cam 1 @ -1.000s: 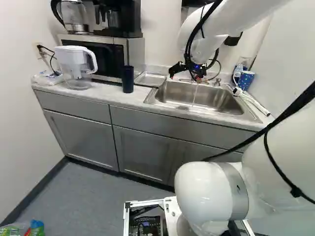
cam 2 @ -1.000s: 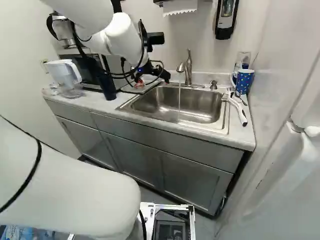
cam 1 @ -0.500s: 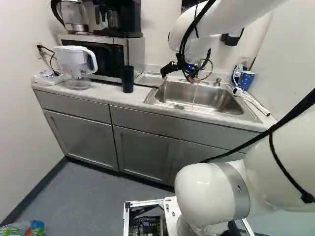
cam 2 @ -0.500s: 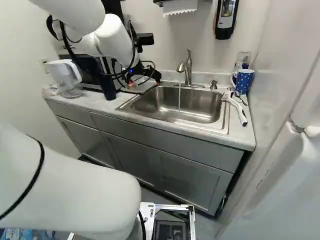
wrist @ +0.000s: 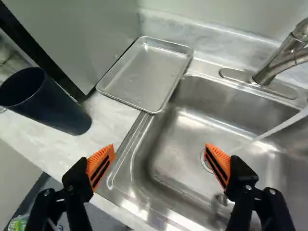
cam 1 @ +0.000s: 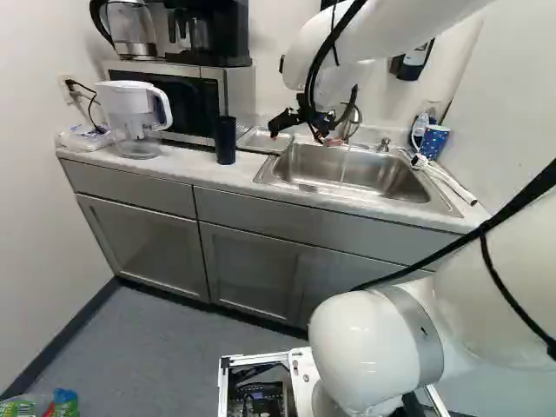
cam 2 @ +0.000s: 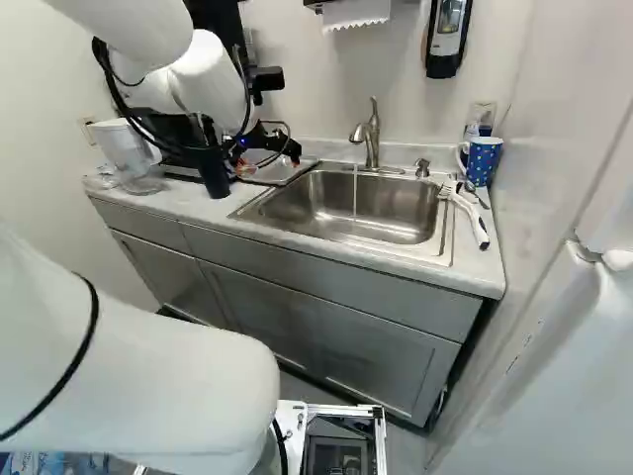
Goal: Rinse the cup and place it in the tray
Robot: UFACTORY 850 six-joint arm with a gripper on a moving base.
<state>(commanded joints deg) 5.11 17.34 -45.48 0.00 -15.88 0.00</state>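
Prob. pre-grasp: black two-finger gripper [wrist: 159, 147] empty, fingers apart. Next: shift to tall dark-blue cylindrical cup [wrist: 54, 107] beside it, grip, then rinse under clear running water [wrist: 277, 130] opp. side.

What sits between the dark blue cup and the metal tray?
A strip of countertop, with the microwave's front corner reaching in between cup and tray. The wrist view shows it.
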